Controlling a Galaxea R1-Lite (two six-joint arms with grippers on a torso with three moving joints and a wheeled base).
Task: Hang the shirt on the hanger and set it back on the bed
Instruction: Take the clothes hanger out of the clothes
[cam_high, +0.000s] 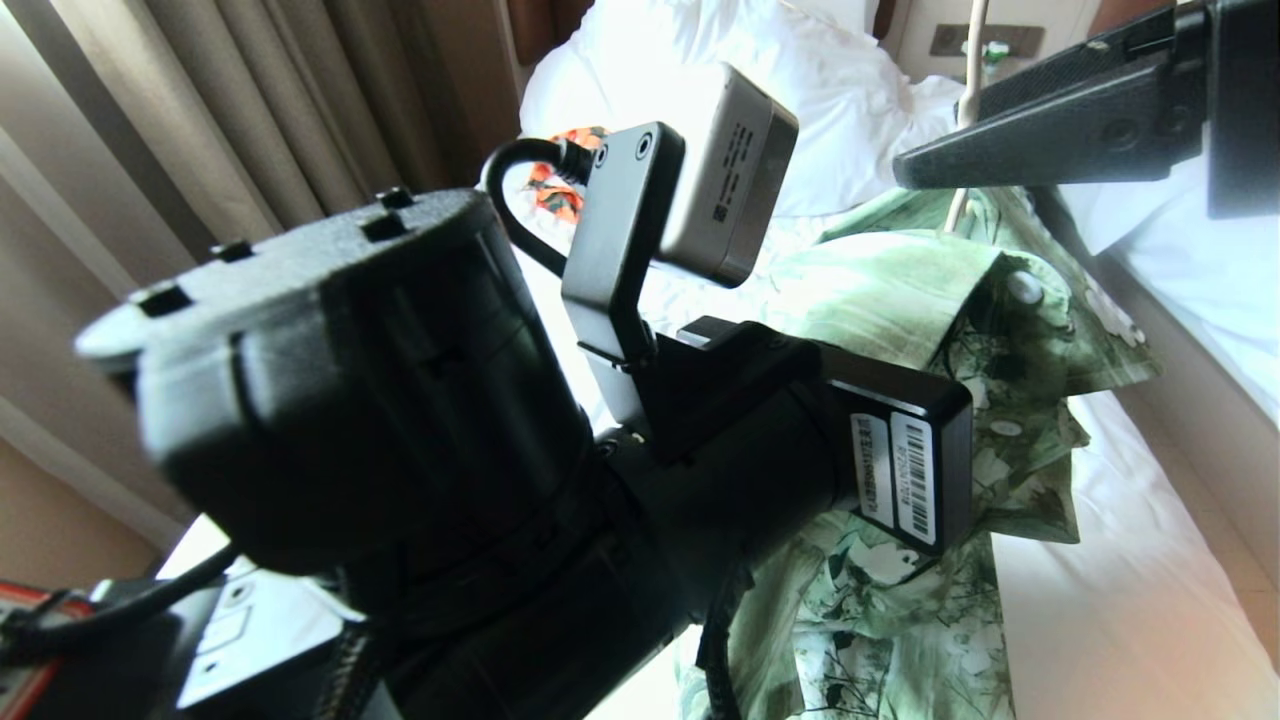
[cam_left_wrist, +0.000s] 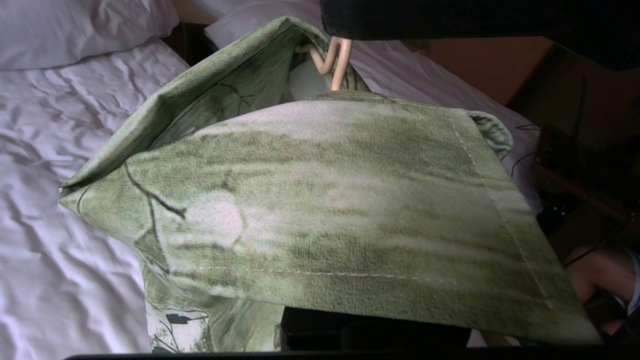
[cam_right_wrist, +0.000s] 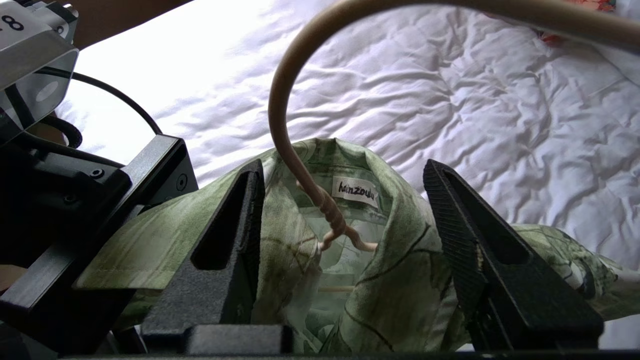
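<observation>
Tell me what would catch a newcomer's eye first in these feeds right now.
The green leafy shirt draped over the white bed, with the cream hanger hook rising out of its collar. In the right wrist view the right tool stands open on either side of that hook, not gripping it. The left arm fills the head view's left, its left tool under a shirt fold.

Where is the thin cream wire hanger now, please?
The thin cream wire hanger sits inside the green leafy shirt's collar, its hook rising between the open right pincer's fingers, above the white bed.
</observation>
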